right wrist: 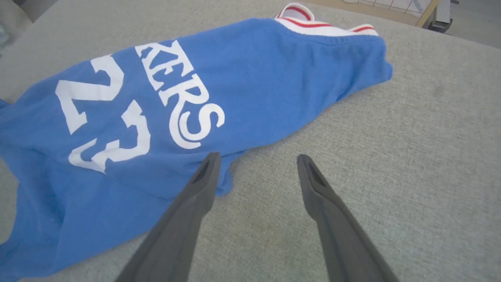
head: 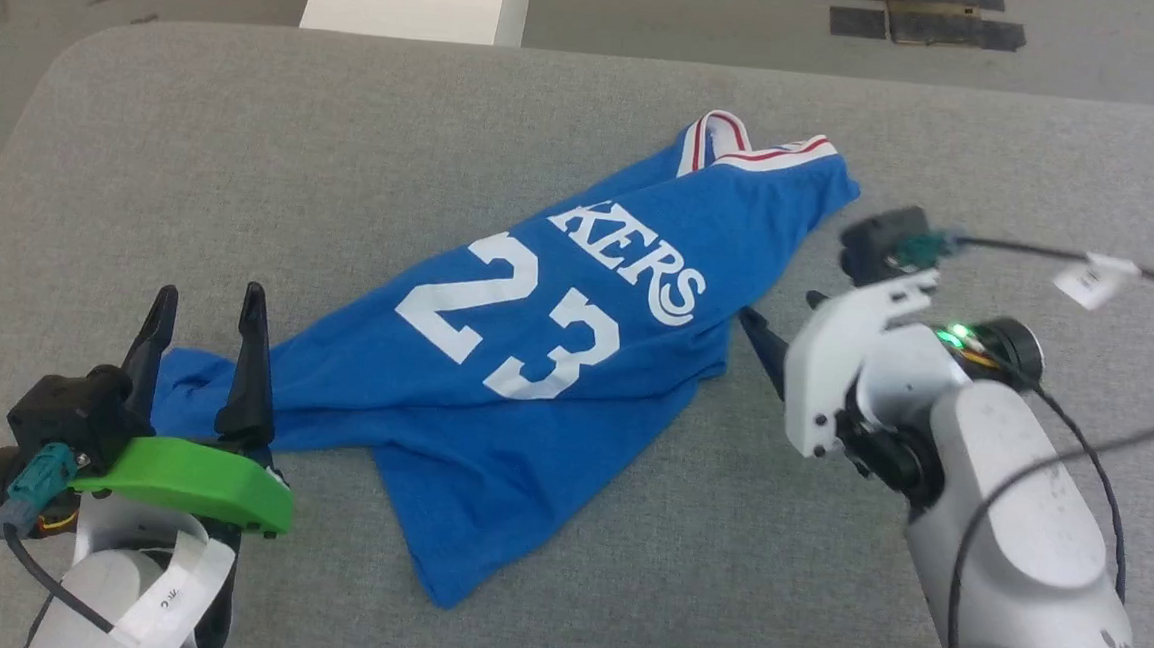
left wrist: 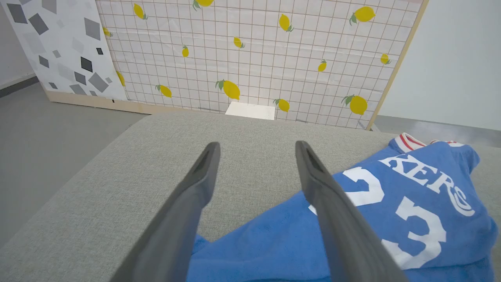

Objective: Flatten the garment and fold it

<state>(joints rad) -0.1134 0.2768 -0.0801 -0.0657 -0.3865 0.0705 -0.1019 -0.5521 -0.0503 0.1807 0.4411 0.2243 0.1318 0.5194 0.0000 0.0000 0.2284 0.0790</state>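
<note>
Flattening is in hand: the garment (head: pixel 556 343) lies bunched diagonally on the grey pad (head: pixel 347 150). Left gripper (head: pixel 204 336), over its near corner, and right gripper (right wrist: pixel 256 160), beside its edge, stand wide open, empty. Next: likely grasp opposite edges, spread.

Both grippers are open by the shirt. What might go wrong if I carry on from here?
1. The shirt lies bunched, with flaps overlapping. The left gripper, open above a corner, may pinch two layers, so the cloth would not spread.
2. The right gripper is open mostly over bare cushion beside the shirt's edge. Closing here would likely miss the cloth.
3. Folding before flattening would trap the creases.
</note>
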